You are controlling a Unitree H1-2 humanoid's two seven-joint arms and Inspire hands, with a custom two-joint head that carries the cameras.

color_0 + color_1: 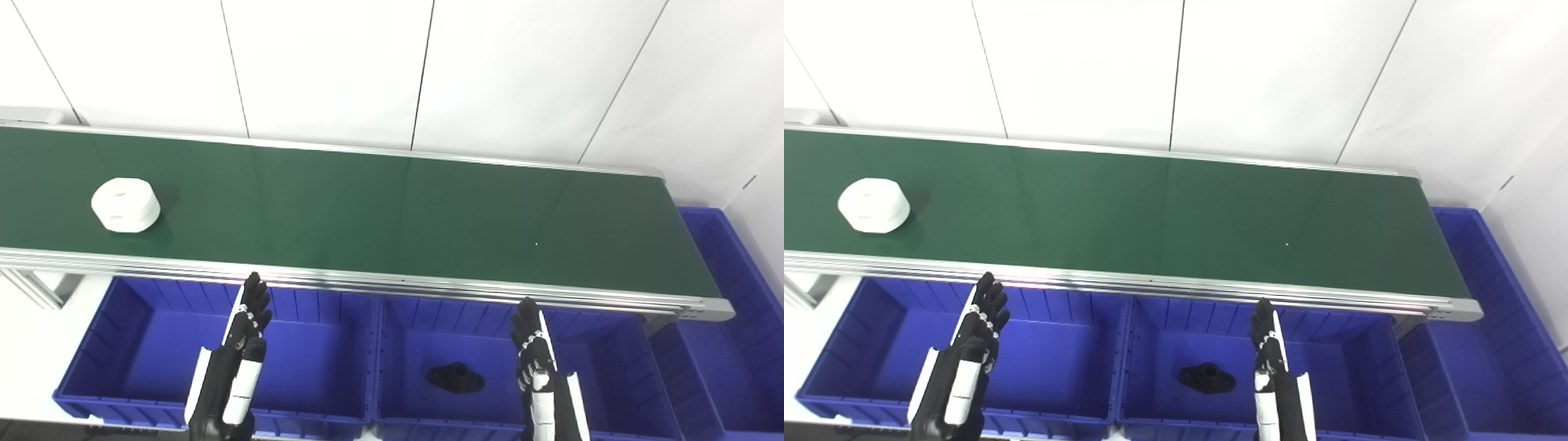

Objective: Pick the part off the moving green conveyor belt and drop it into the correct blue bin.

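**White part on the belt, both hands empty over the bins**

The part (pixel 125 204) is a short, thick white block, roughly hexagonal in outline with rounded corners, with shallow notches or recesses in its top face; finer detail is too washed out to tell. It lies flat on the green belt (pixel 392 214), near the belt's left end and closer to the near rail than to the far one, casting a small shadow to its right.

Below the belt's near rail stand blue bins side by side. The left bin (pixel 141 343) shows only its ribbed walls and bare floor. The middle bin (pixel 612 361) holds a small black piece (pixel 456 376) with a round hub and two ears, lying on its floor. A third bin (pixel 729 343) sits at the belt's right end.

The left hand (pixel 248 321) hovers over the left bin, fingers straight and apart, holding nothing. The right hand (pixel 531 346) hovers over the middle bin, to the right of the black piece, likewise extended and empty. Both are well apart from the part.
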